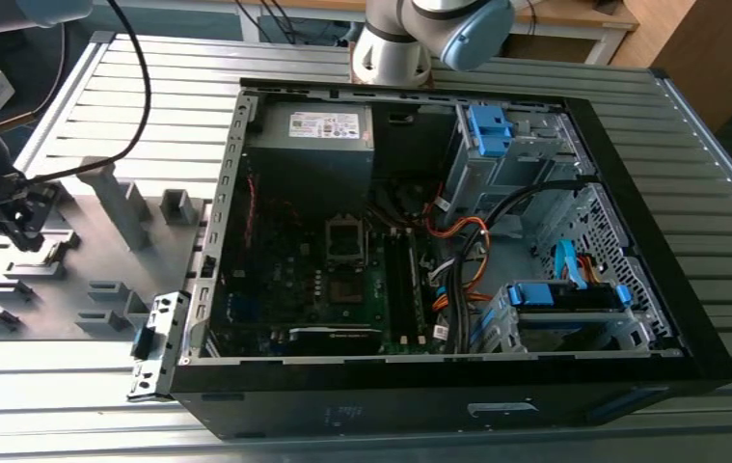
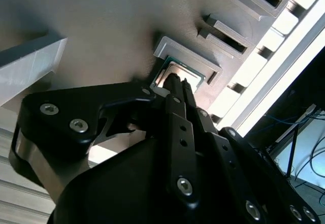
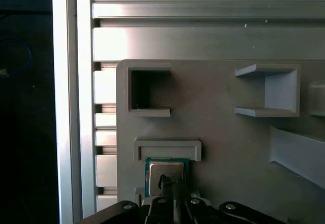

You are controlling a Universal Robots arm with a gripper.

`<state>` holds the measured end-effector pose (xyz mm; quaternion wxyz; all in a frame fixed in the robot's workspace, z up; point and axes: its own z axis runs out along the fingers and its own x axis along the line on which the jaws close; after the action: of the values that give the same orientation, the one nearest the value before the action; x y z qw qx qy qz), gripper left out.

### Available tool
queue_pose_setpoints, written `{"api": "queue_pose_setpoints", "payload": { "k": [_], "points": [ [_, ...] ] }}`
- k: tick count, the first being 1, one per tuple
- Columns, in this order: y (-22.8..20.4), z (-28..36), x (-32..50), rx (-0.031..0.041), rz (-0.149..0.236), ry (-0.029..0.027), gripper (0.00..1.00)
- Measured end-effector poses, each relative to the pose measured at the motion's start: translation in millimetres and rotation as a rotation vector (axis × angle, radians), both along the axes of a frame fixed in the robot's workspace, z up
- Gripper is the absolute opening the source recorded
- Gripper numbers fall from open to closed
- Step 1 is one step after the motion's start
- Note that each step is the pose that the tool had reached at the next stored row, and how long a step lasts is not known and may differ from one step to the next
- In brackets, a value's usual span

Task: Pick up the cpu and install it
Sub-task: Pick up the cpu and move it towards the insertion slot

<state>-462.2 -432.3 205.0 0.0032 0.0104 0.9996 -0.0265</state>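
The cpu (image 3: 155, 169), a small silver-topped square with a green edge, lies flat in a shallow pocket of the grey fixture plate (image 1: 95, 280). It also shows in the second wrist view, the cpu (image 2: 189, 69) partly covered by the fingers. My gripper (image 1: 18, 230) hangs over that plate at the exterior view's left. In both wrist views my gripper (image 2: 177, 83) (image 3: 166, 181) is shut, with its narrow fingers pressed together. Their tips are at the middle of the chip's top. I cannot tell if they touch it.
The open computer case (image 1: 674, 318) lies on the slatted metal table at the exterior view's right. Its motherboard holds the dark square socket (image 1: 346, 241). The fixture plate carries raised blocks (image 1: 119, 198) and empty pockets (image 3: 144, 89). Cables hang over the plate.
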Motion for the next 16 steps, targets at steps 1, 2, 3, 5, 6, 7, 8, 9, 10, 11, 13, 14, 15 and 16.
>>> {"api": "queue_pose_setpoints", "payload": {
  "k": [1,2,3,5,6,7,8,9,10,11,13,14,15,16],
  "points": [
    [0.0,0.0,0.0,-0.0001,0.000,0.0000,0.16],
    [0.0,0.0,0.0,-0.0001,0.000,0.0000,0.23],
    [0.0,0.0,0.0,-0.0002,0.000,0.0000,0.29],
    [0.0,0.0,0.0,-0.0003,0.000,0.0000,0.35],
    [0.0,0.0,0.0,-0.0003,0.000,-0.0001,0.35],
    [0.0,0.0,0.0,-0.0004,0.000,0.0000,0.41],
    [0.0,0.0,0.0,-0.0005,0.000,-0.0001,0.41],
    [0.0,0.0,0.0,-0.0005,0.000,-0.0001,0.47],
    [0.0,0.0,0.0,-0.0005,0.000,0.0000,0.47],
    [0.0,-0.4,-0.1,-0.0007,0.000,-0.0016,0.47],
    [0.2,-1.5,-1.2,-0.0007,0.000,-0.0184,0.47],
    [0.2,-2.0,-1.8,-0.0010,0.000,-0.0265,0.47],
    [0.3,-2.7,-2.3,-0.0012,0.000,-0.0326,0.47],
    [0.3,-2.8,-2.4,-0.0012,0.000,-0.0332,0.47]
  ]
}}
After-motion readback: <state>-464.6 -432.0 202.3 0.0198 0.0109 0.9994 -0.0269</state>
